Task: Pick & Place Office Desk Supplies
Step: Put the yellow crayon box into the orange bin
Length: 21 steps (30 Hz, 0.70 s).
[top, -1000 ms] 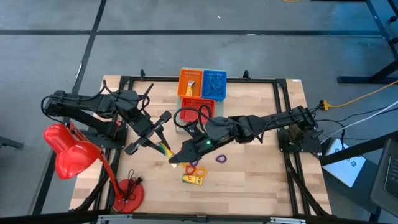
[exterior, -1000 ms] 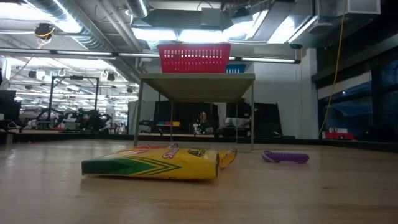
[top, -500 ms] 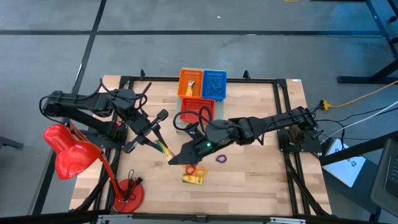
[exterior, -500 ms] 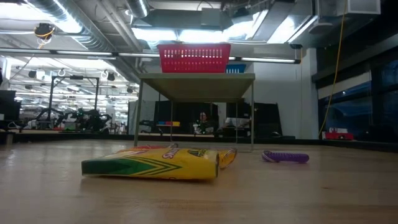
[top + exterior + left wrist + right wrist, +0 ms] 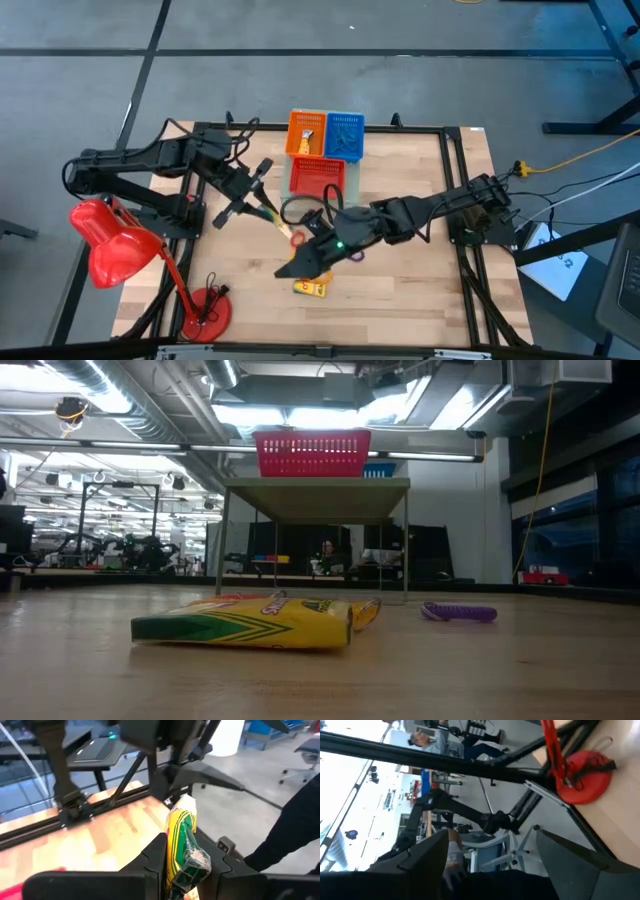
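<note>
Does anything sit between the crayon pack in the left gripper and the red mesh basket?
The black cable loop on the right arm does. The left gripper holds the crayon pack off to one side of the red basket, with the cable loop between them.

The table [image 5: 420, 165] is pale wood with a black frame. Three mesh baskets sit on it: orange [image 5: 306, 133], blue [image 5: 345, 134] and red [image 5: 317, 176]. The lamp [image 5: 120, 255] is bright red. The flat box [image 5: 245, 622] is yellow with green stripes, the loop [image 5: 459, 613] beside it purple, and the packet [image 5: 184, 845] between dark fingers [image 5: 156, 855] yellow and green.
</note>
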Available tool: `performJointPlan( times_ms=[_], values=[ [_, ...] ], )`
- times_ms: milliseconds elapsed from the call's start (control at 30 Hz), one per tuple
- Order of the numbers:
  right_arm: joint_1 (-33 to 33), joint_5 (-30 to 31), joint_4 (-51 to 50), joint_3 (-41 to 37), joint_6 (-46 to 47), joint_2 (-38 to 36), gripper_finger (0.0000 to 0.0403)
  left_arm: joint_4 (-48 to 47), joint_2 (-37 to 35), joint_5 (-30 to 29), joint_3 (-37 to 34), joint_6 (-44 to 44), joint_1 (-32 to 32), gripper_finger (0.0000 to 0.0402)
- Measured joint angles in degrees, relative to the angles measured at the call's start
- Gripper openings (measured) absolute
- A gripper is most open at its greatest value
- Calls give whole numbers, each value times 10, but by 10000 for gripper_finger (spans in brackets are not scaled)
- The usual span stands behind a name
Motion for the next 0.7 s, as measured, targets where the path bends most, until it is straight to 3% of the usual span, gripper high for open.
performJointPlan(
  times_ms=[300,500,700],
  values=[
    [40,34,-47,0,46,0,302,-29,-1,-8,0,25,60,66],
    [80,53,-139,0,96,0,302,-40,-2,-83,0,40,119,66],
    [110,116,-186,0,139,0,302,-3,5,-169,1,44,192,75]
  ],
)
